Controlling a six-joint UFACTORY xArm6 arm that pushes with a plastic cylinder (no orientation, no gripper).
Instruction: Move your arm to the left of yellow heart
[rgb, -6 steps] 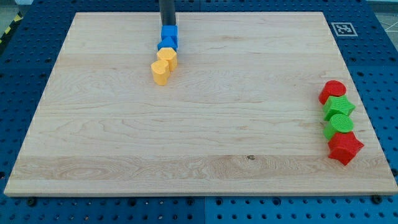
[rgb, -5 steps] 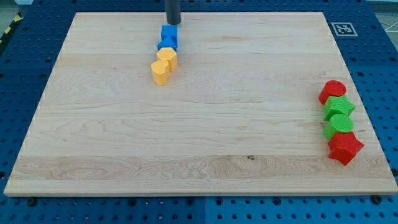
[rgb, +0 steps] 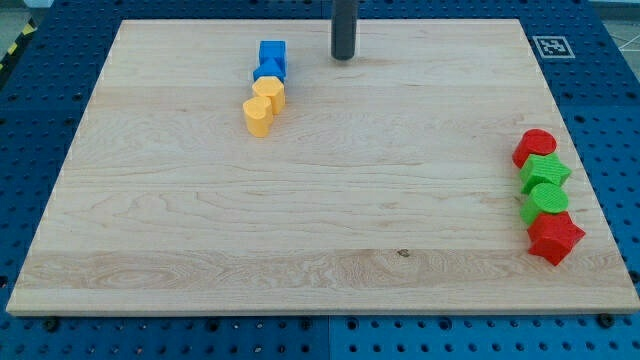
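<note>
Two yellow blocks touch in the upper left part of the wooden board (rgb: 300, 220). The lower yellow block looks heart-shaped and the upper yellow block looks rounded; neither shape is clear. Two blue blocks stand just above them: a blue cube (rgb: 272, 52) and a smaller blue block (rgb: 267, 70) touching the upper yellow one. My tip (rgb: 343, 58) is on the board near the view's top. It is to the right of the blue cube and up and to the right of the yellow blocks, touching none of them.
A column of blocks stands at the view's right edge of the board: a red round block (rgb: 535, 146), a green star (rgb: 545, 172), a green round block (rgb: 547, 197) and a red star (rgb: 554, 238). A printed marker (rgb: 551, 46) sits at the top right corner.
My tip has moved to the view's right, from just above the blue cube to a spot well right of it. No block has moved.
</note>
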